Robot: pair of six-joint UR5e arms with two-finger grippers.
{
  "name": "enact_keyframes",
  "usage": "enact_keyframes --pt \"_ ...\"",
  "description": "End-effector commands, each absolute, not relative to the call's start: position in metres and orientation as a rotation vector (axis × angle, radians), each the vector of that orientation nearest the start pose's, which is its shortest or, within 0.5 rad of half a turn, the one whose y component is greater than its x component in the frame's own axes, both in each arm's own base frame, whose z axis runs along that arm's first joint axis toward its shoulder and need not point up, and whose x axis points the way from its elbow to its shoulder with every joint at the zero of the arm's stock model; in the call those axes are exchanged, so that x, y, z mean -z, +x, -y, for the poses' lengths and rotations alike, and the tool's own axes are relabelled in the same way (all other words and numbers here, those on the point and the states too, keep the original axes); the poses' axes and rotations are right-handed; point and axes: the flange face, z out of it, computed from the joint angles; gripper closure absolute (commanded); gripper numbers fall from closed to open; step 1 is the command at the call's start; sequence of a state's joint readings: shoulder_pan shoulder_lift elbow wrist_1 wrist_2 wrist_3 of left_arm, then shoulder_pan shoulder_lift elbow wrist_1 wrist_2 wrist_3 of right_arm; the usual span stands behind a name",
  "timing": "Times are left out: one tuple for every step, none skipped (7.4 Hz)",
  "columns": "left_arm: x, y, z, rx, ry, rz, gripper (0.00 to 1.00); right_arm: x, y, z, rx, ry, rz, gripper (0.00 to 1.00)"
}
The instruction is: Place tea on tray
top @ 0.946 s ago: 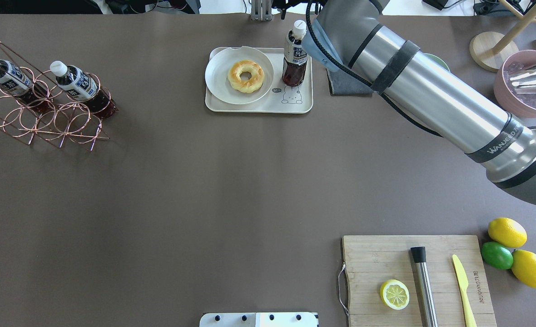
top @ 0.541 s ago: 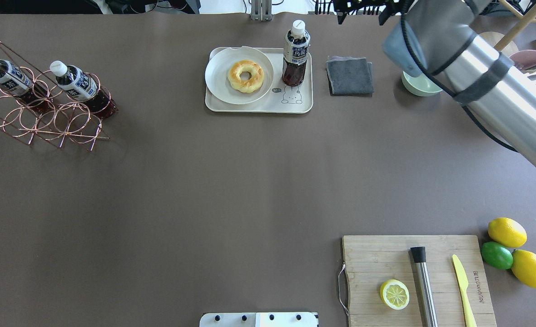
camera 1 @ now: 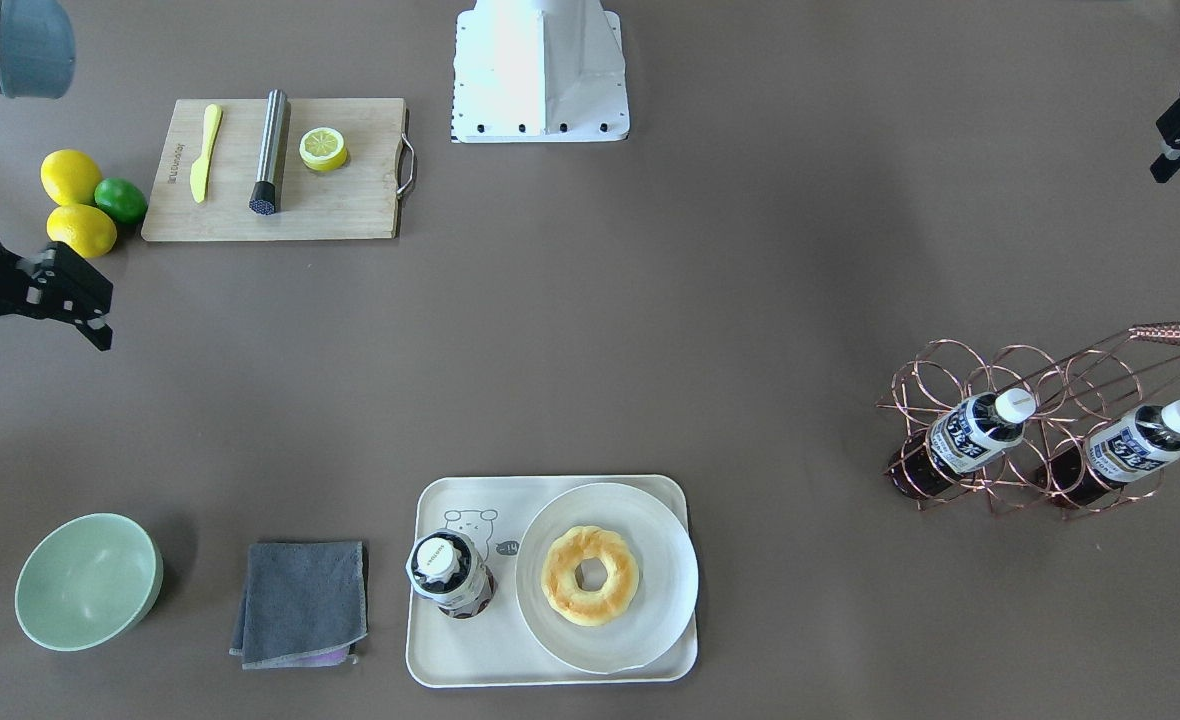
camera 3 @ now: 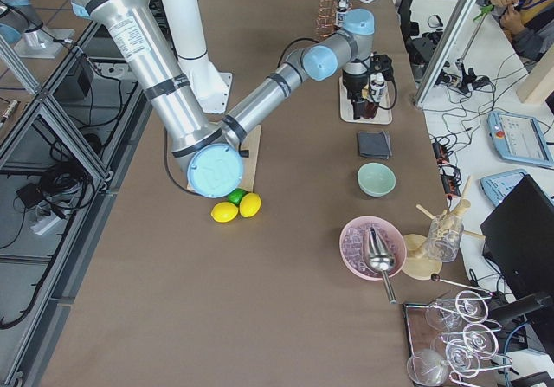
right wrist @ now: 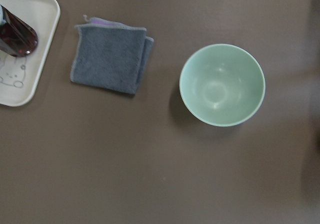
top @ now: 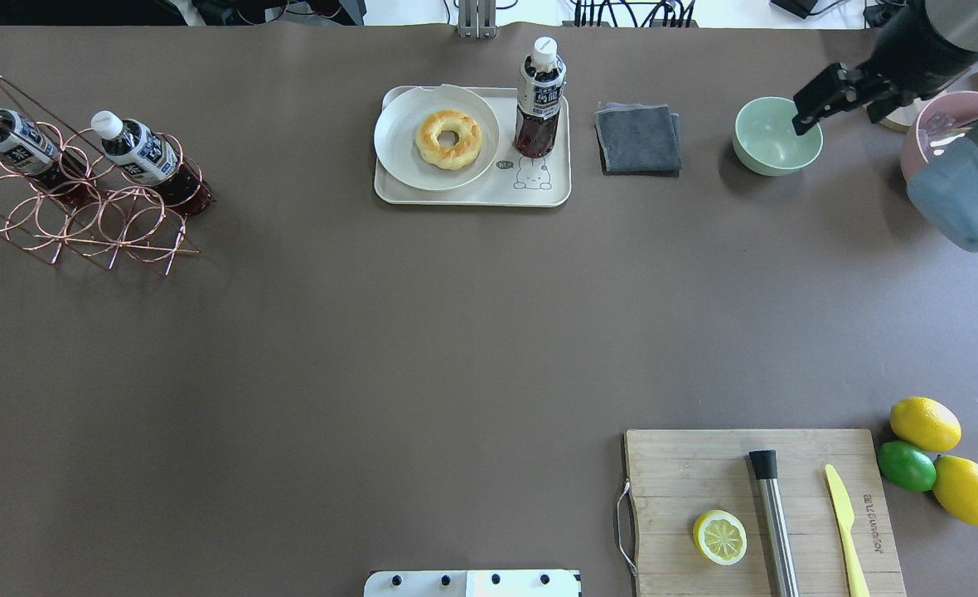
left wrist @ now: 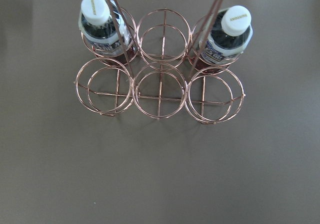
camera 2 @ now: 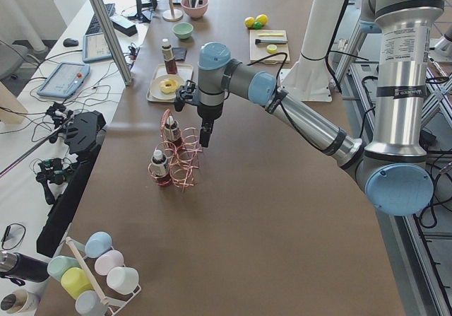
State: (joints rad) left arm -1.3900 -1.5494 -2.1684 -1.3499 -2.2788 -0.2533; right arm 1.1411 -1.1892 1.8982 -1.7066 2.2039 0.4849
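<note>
One tea bottle [top: 539, 99] stands upright and free on the right end of the cream tray [top: 472, 197], beside the white plate with a doughnut [top: 447, 139]. It also shows in the front view [camera 1: 447, 575] on the tray [camera 1: 470, 660] and at the edge of the right wrist view [right wrist: 17, 36]. My right gripper [top: 837, 116] is open and empty, high over the green bowl [top: 775, 137]; the front view [camera 1: 40, 352] shows its fingers spread. My left gripper [camera 1: 1175, 140] hangs above the copper rack [top: 83, 215]; it is open and empty.
Two alike bottles [left wrist: 102, 28] [left wrist: 227, 36] stand in the rack [left wrist: 160, 83]. A grey cloth [top: 638, 137] lies between tray and bowl. A cutting board [top: 704, 473] with lemon half, steel tool and knife sits front right, with lemons and a lime [top: 924, 423] beside it.
My right arm has swung away from the tray to the right, past the cloth to above the green bowl. The tea bottle has stayed standing on the tray.
</note>
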Motion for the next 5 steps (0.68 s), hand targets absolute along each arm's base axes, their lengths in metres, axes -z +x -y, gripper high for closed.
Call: enact_keyframes --pt "-0.454 -0.029 0.439 -0.086 0.181 -0.726 0.03 -0.402 -0.109 0.506 0.216 0.204 0.726 0.00" --pt "-0.472 -0.043 0.438 -0.126 0.184 -0.714 0.03 -0.441 -0.070 0.495 0.284 0.203 0.714 0.00" --pt "-0.498 -0.059 0.420 -0.153 0.176 -0.705 0.03 -0.471 -0.031 0.487 0.307 0.200 0.745 0.00" --pt "-0.513 -0.073 0.415 -0.148 0.170 -0.700 0.03 -0.505 -0.011 0.465 0.342 0.181 0.732 0.00" --pt "-0.536 -0.090 0.416 -0.195 0.191 -0.691 0.03 -0.517 0.023 0.462 0.349 0.213 0.731 0.00"
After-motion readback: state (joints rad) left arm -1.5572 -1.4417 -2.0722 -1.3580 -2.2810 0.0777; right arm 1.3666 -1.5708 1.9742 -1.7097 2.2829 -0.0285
